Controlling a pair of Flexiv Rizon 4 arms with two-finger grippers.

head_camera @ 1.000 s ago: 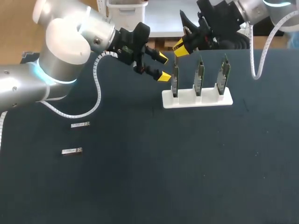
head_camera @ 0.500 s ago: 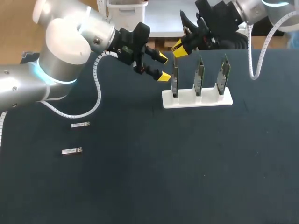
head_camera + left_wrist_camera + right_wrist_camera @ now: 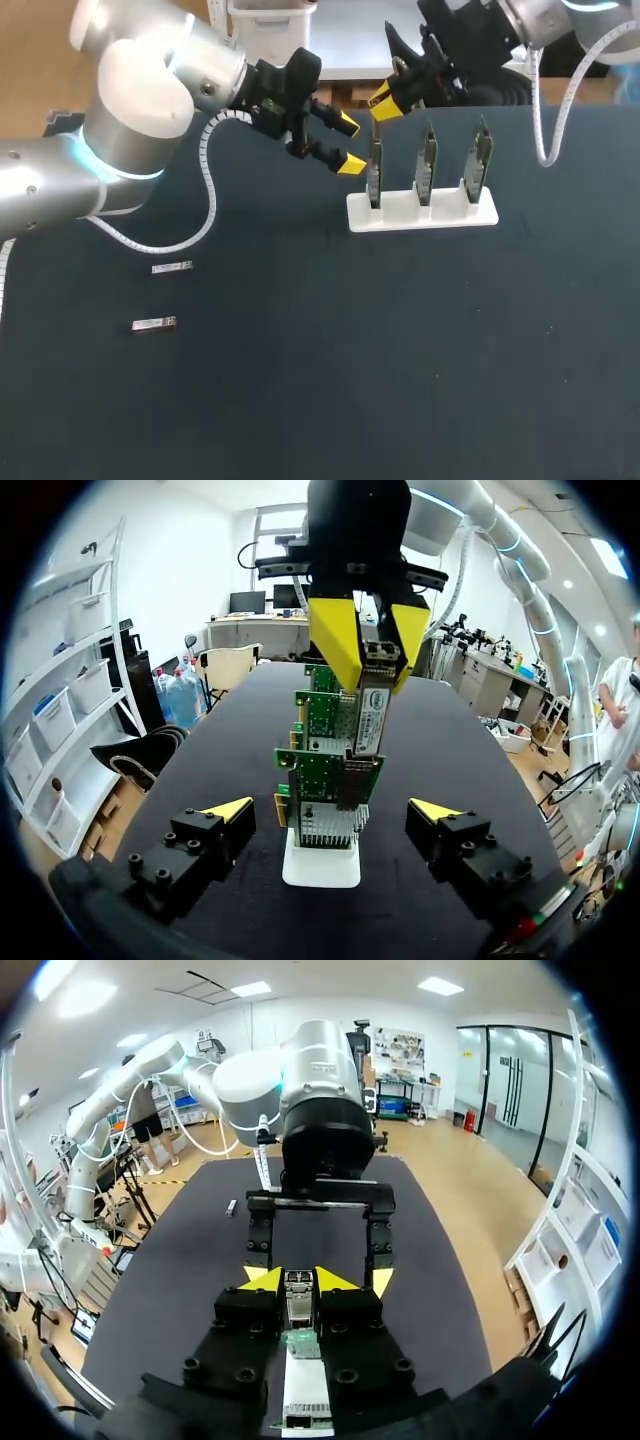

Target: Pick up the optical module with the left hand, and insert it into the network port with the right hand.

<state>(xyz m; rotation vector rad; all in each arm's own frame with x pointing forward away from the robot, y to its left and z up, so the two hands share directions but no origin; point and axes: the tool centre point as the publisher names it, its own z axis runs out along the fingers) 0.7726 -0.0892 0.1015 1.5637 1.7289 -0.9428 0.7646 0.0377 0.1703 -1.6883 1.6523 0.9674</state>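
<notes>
My right gripper (image 3: 388,97) is shut on a silver optical module (image 3: 372,705), holding it just above the leftmost of three upright green network cards (image 3: 375,172) in a white stand (image 3: 422,213). In the right wrist view the module (image 3: 297,1293) sits between my yellow tips, directly over the card's edge (image 3: 300,1340). My left gripper (image 3: 349,143) hangs open beside that card, nothing between its fingers; in its own view the left gripper (image 3: 330,815) faces the row of cards (image 3: 325,770) end-on.
Two more optical modules (image 3: 172,267) (image 3: 154,323) lie on the dark tabletop at the left. The other two cards (image 3: 427,160) (image 3: 479,160) stand to the right in the stand. The table's far edge runs just behind the stand.
The right gripper with the module has stayed in place over the leftmost card. The left arm has kept still.
</notes>
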